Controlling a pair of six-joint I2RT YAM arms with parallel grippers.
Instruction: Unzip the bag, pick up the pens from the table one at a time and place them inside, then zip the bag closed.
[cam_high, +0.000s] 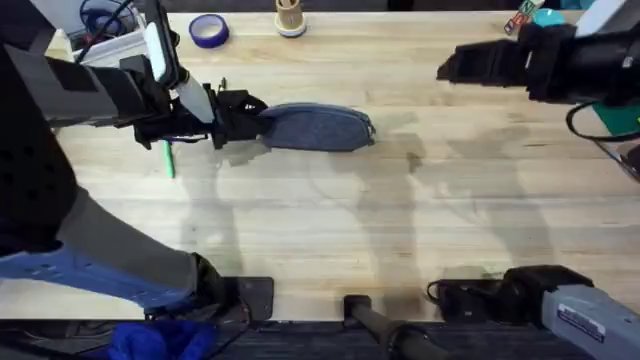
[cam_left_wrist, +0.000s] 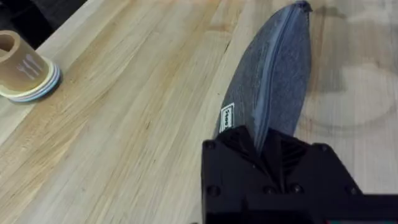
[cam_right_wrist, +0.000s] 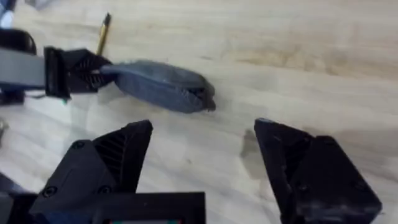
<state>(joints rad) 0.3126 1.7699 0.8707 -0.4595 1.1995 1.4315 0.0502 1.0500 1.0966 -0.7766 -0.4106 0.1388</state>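
Note:
The blue-grey bag (cam_high: 318, 128) lies on the table (cam_high: 330, 230), left of centre, its length running left to right. My left gripper (cam_high: 248, 117) is shut on the bag's left end. In the left wrist view the bag (cam_left_wrist: 273, 68) stretches away from the black fingers (cam_left_wrist: 230, 155), and its zip line looks closed. A green pen (cam_high: 168, 158) lies on the wood under the left arm. My right gripper (cam_high: 447, 68) hovers open, up and to the right of the bag. Its wrist view shows the bag (cam_right_wrist: 163, 84), the left gripper (cam_right_wrist: 74, 71) and a yellow pen (cam_right_wrist: 104, 34) beyond.
A blue tape roll (cam_high: 208, 31) and a wooden holder (cam_high: 290, 18) stand at the back edge. The left wrist view has a tan cup-like holder (cam_left_wrist: 22, 65) off to the side. Teal items (cam_high: 620, 115) sit at the far right.

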